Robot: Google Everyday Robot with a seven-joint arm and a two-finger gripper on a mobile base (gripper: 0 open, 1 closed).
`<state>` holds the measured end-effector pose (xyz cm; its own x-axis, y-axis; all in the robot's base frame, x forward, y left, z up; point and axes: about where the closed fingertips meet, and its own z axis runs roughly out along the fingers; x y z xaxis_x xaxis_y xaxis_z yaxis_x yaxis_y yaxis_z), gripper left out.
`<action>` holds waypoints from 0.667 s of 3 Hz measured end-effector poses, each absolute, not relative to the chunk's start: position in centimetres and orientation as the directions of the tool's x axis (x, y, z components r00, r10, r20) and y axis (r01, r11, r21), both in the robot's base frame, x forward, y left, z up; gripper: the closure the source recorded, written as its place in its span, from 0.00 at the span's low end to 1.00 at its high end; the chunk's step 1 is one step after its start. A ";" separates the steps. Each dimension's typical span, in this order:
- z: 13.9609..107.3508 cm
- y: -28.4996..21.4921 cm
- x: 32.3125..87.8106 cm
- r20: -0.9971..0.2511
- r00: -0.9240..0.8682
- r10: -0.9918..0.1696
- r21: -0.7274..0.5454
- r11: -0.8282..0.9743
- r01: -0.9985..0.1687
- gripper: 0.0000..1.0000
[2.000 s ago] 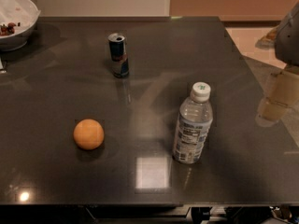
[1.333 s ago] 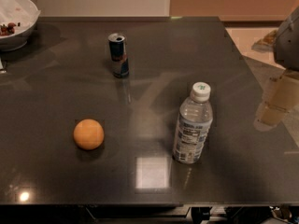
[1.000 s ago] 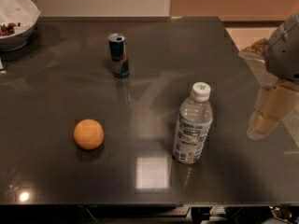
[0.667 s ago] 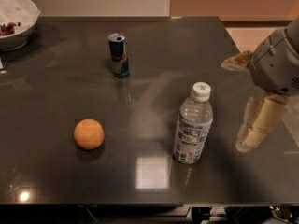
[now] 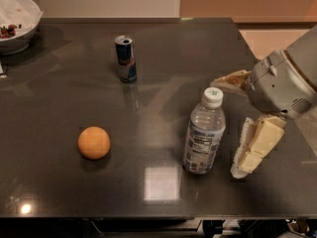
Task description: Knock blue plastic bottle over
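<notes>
Standing upright on its base, the blue plastic bottle [image 5: 204, 138] sat toward the front right of the dark table [image 5: 59, 98], white cap on and label facing the camera. It had not yet been tipped, so the task was judged to be at the approach step, with the knock itself yet to come.

The gripper [image 5: 229, 128] hung at the bottle's right side, its two tan fingers spread wide and holding nothing. The upper finger [image 5: 230, 80] pointed left at about cap height, its tip just beside the cap. The lower finger [image 5: 253, 150] angled down toward the table, near the bottle's lower half but apart from it. From this single angle the upper tip may have been touching the cap, though depth was hard to read and no contact could be confirmed.

The next move probably called for a sideways push to the left, landing high on the bottle near the cap or shoulder, where little force would topple it. A push low on the body would more likely have slid it across the smooth surface.

The fall path to the left looked free. The orange [image 5: 93, 143] lay well apart to the left, the blue-and-silver can [image 5: 126, 58] stood farther back, and the white bowl [image 5: 22, 38] sat in the far left corner.
</notes>
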<state>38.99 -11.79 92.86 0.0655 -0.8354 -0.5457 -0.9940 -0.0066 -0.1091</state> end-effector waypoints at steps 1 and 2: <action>93.4 -10.3 38.6 -0.634 0.048 -0.772 -0.089 0.012 -0.996 0.00; 93.6 -9.6 38.5 -0.677 0.031 -0.736 -0.080 0.031 -0.996 0.18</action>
